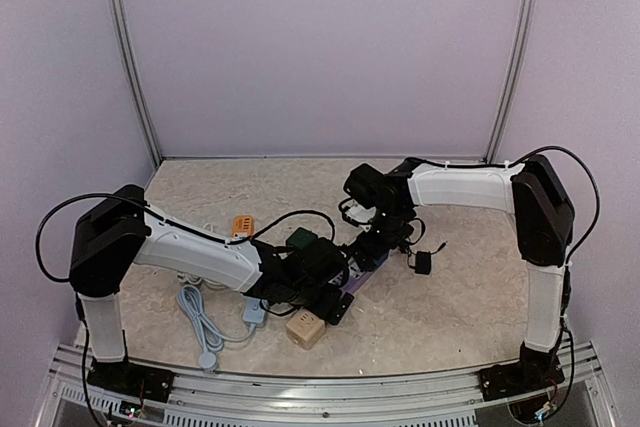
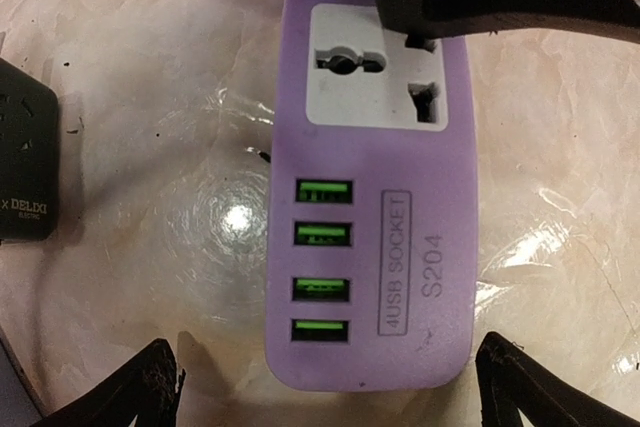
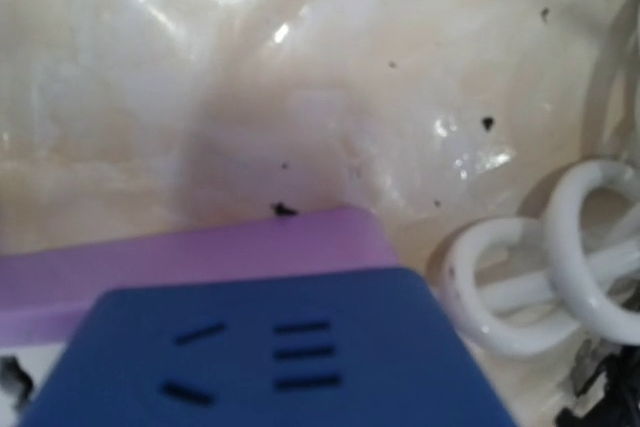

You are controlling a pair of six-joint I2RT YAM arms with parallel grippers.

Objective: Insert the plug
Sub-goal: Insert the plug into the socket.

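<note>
**Plug (image 3: 260, 357) sits on the strip's far end; seating not yet checked**

Nearest the bases, the left gripper (image 2: 335, 392) hangs low over the near end of the purple strip (image 2: 370, 157). Its fingers (image 2: 140, 397) stand wide, one on either side of the strip's end, and hold nothing. Past them run four green USB ports (image 2: 322, 257), then a white universal socket (image 2: 375, 67) with nothing in it.

Beyond that socket the blue plug rests on top of the strip, square to it, its slotted face up. In the right wrist view no gap shows between blue body and purple, but the pins and the joint itself are hidden.

The right gripper (image 1: 375, 247) is over this end. Black parts of it cross the far edge of the universal socket in the left wrist view. Its fingertips show at the lower left and right edges of its own camera view, and they stand wide apart. White cable (image 3: 540, 277) loops lie on the table (image 1: 450, 317) just beside the strip's far end.

The pushing-in looks done or very nearly done, so the step in hand is probably release and check. The next move calls for the right gripper to rise straight up, so it neither tips the plug nor drags it out. The left gripper is well placed to pin the strip if it starts to lift. If the plug proves to stand proud, a straight press down should come first. The cable loops are close enough to snag a finger on the way out.
</note>
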